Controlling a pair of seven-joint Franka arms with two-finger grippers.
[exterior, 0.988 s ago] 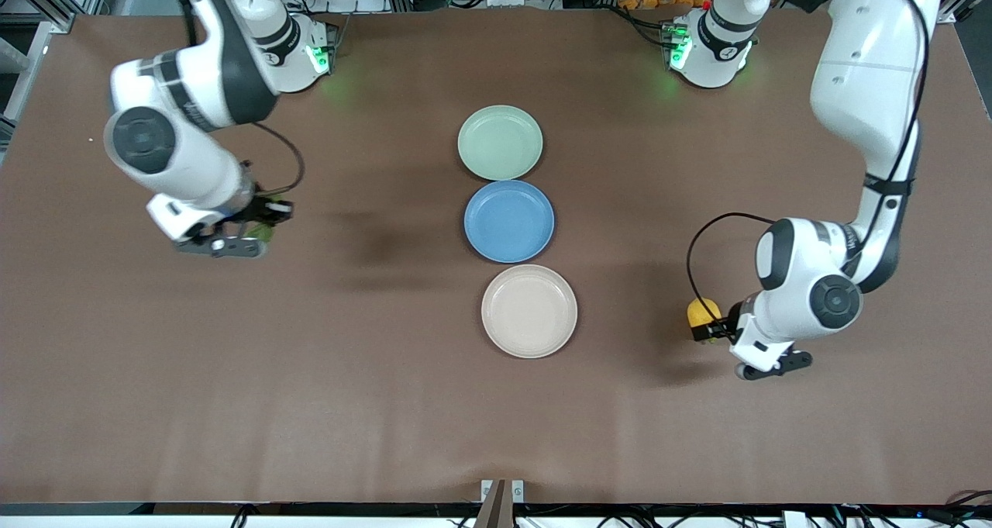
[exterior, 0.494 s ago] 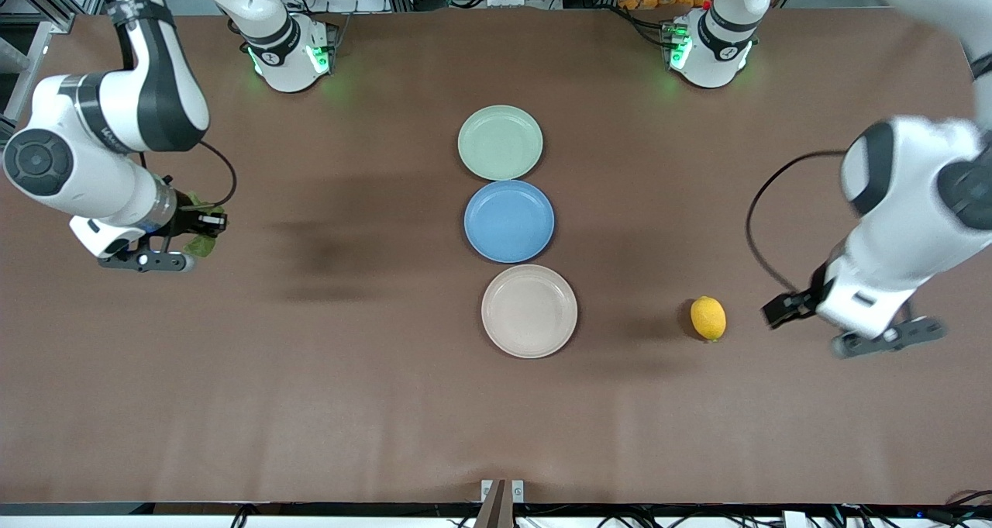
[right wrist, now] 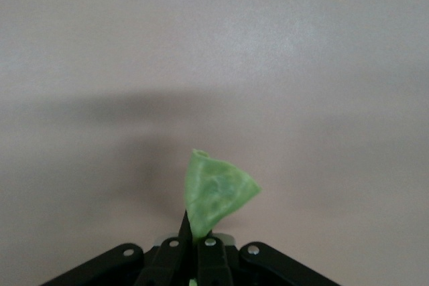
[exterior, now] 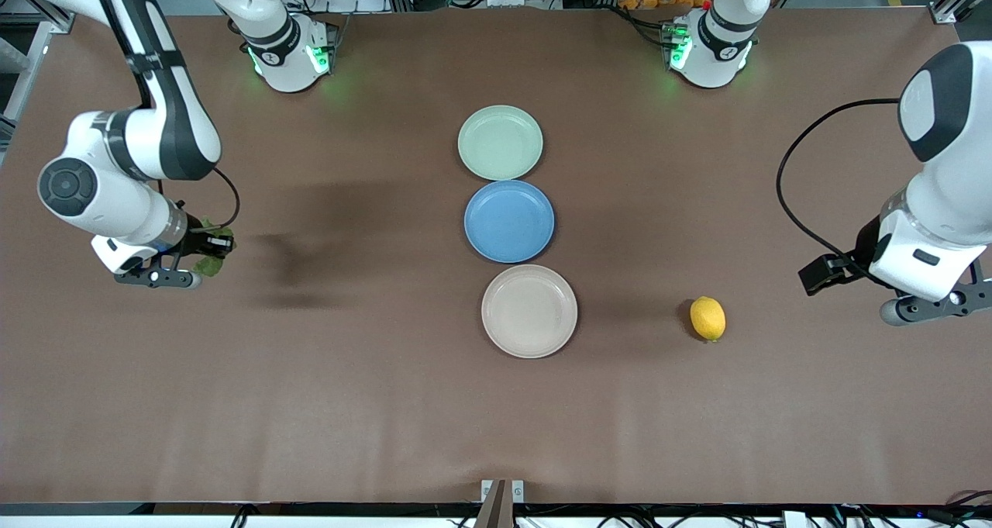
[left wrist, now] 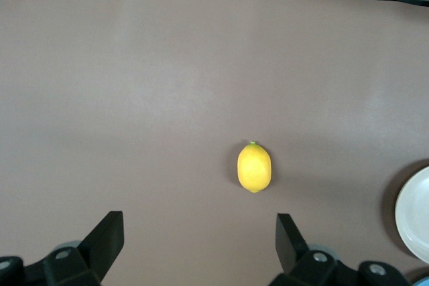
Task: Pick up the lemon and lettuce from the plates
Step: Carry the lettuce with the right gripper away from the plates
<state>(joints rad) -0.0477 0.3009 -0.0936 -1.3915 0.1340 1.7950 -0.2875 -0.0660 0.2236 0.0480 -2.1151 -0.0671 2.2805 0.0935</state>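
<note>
The yellow lemon (exterior: 707,318) lies on the bare table toward the left arm's end, beside the beige-white plate (exterior: 529,311); it also shows in the left wrist view (left wrist: 254,167). My left gripper (exterior: 823,273) is open and empty, up over the table at that end, apart from the lemon. My right gripper (exterior: 215,246) is shut on the green lettuce (exterior: 208,263) over the table at the right arm's end; the leaf sticks out of its jaws in the right wrist view (right wrist: 216,192). The mint green plate (exterior: 500,142) is empty.
A blue plate (exterior: 509,221) lies between the mint green and beige-white plates in a row at the table's middle. The edge of the beige-white plate (left wrist: 415,222) shows in the left wrist view.
My left gripper let go of the lemon on the table and drew away toward its end. My right gripper carried the lettuce farther toward the right arm's end, then came back a little.
</note>
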